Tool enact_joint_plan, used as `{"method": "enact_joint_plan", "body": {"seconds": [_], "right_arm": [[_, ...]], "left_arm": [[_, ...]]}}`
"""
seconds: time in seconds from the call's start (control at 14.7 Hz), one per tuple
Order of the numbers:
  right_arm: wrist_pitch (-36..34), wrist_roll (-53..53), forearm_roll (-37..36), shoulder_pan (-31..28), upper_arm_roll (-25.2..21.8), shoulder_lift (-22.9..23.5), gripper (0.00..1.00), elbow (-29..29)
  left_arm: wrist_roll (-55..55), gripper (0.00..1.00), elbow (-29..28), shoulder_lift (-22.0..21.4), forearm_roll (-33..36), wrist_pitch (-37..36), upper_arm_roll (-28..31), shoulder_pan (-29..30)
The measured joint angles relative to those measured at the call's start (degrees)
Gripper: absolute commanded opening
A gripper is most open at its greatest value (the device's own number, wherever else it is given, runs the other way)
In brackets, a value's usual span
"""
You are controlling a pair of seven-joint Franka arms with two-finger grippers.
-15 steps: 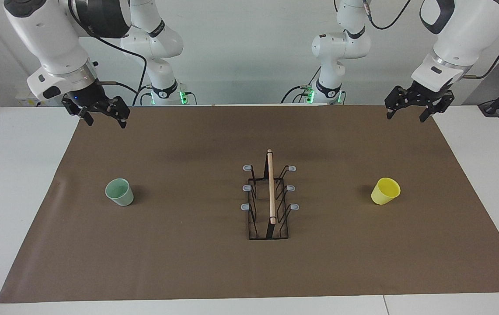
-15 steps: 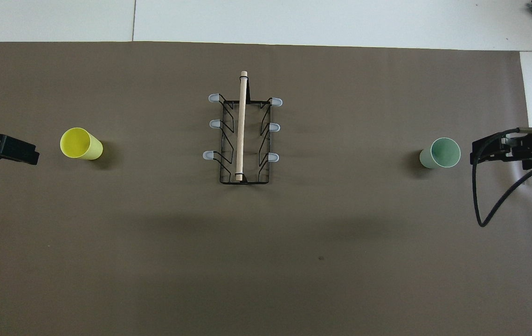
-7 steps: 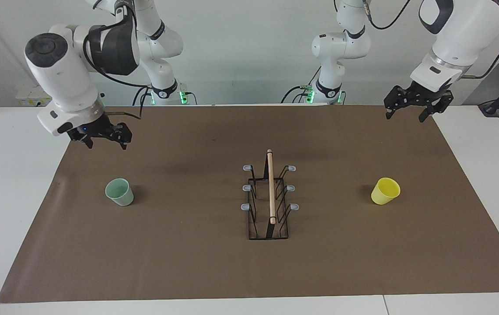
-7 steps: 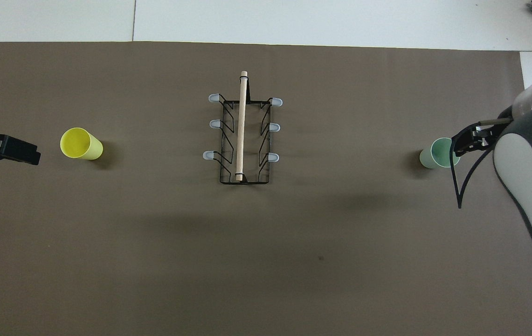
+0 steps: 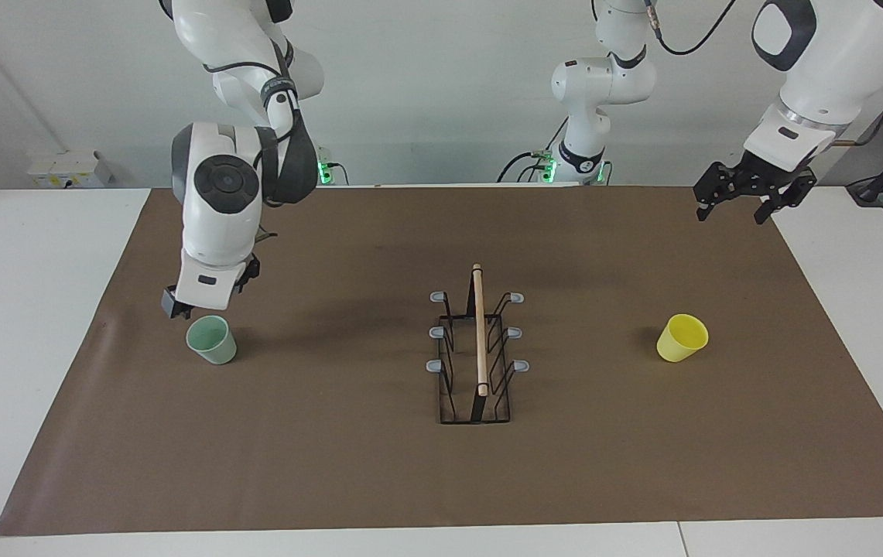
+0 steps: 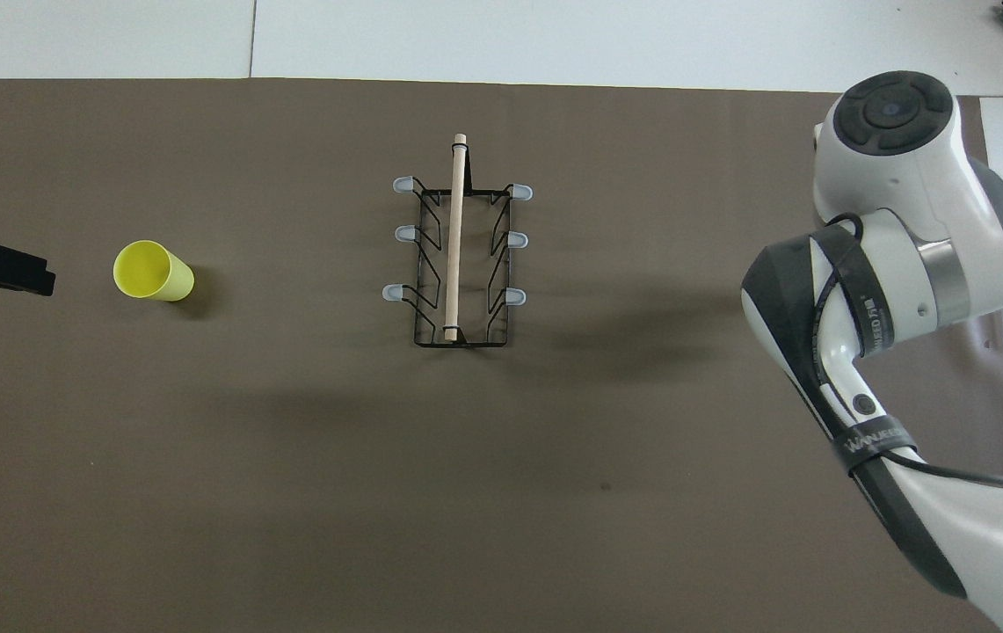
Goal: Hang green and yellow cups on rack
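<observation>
From the facing view, our right gripper (image 5: 197, 308) hangs just above the mint green cup (image 5: 211, 340); its fingers are mostly hidden, but they are open. Descending off-centre could tip the cup. Our left gripper (image 5: 745, 196), fingers spread, waits well apart from the yellow cup (image 5: 682, 337).

From overhead, our arm hides the green cup; the wire rack (image 6: 458, 264) stands empty on the bench (image 6: 290, 457).

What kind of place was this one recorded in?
Most likely a robotics lab test bench: two white arms mounted at a white table, a brown mat laid as a work surface, and only staged props on it, a rack and two plastic cups.
</observation>
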Motion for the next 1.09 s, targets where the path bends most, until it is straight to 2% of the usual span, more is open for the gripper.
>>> {"method": "enact_joint_plan", "body": {"seconds": [0.2,0.48,0.75,0.95,1.09], "right_arm": [[3.6,-12.2,-8.1,2.9,0.1,0.2,1.0,-5.1],[5.6,-18.2,-18.2,7.1,0.2,0.3,1.0,-11.9],[8.4,-14.1,-23.2,8.6,0.2,0.3,1.0,-17.6],[11.8,-11.4,-26.8,8.5,0.1,0.4,1.0,-21.4],[14.3,-8.0,-32.2,8.3,0.0,0.5,1.0,-25.5]], "left_arm": [[1.1,1.0,-2.6,2.2,0.0,6.3,2.2,0.0],[5.0,1.0,-4.4,7.0,-3.3,13.2,5.3,0.1],[8.0,1.0,-9.0,9.5,-7.3,19.9,7.3,0.2],[9.1,1.0,-9.6,12.4,-15.8,21.1,9.3,0.4],[9.7,1.0,-9.3,14.8,-23.0,21.2,11.6,0.5]]}}
